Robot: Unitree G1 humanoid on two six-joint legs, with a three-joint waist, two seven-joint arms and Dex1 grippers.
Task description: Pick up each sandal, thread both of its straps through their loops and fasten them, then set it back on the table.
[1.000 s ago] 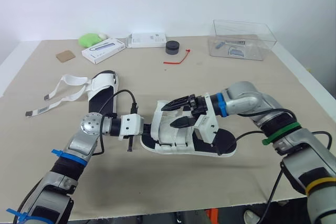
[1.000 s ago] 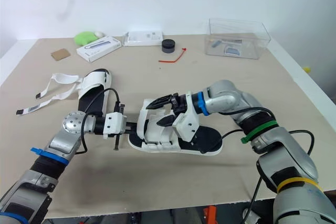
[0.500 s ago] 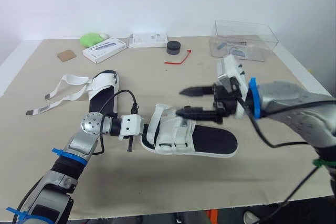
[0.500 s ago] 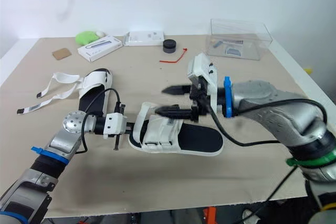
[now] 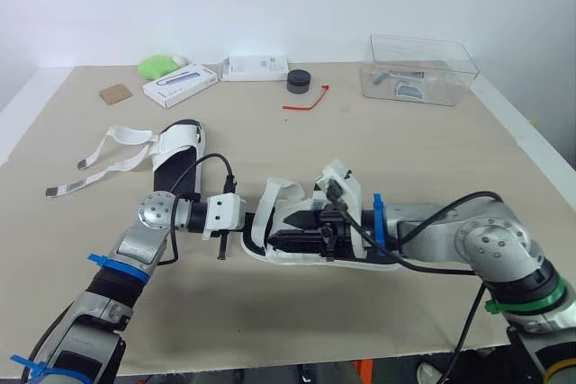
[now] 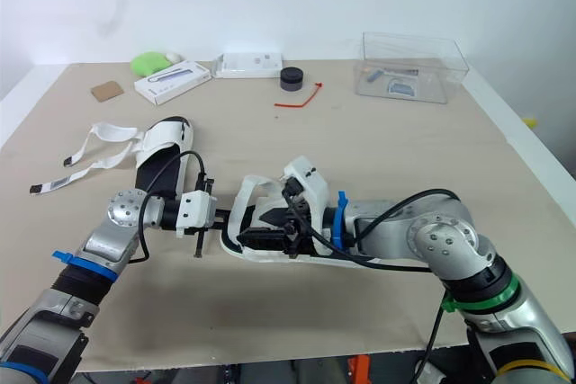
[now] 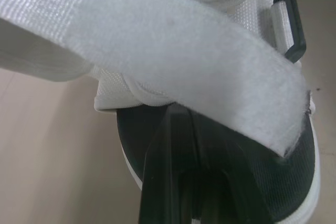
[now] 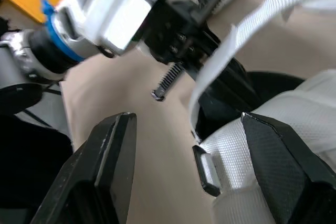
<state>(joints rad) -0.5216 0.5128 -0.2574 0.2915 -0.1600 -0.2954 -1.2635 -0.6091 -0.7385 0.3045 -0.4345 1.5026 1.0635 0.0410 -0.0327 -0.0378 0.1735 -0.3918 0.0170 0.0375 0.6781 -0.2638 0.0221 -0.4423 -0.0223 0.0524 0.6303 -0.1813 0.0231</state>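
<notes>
Right claw (image 5: 286,231) gapes wide over the sandal's (image 5: 299,259) loose strap (image 5: 270,193); left claw (image 5: 249,222) pinches its toe; second sandal (image 5: 180,146) nearby.

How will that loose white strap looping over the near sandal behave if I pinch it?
Probably floppy: the strap arcs in a free loop over the sandal. Its face looks fuzzy and woven, so likely grippy rather than slippery. Thin webbing, so likely light and apt to sag when released.

Silver arms (image 5: 155,214) — black cables (image 5: 213,156), blue bands (image 5: 115,267)
</notes>
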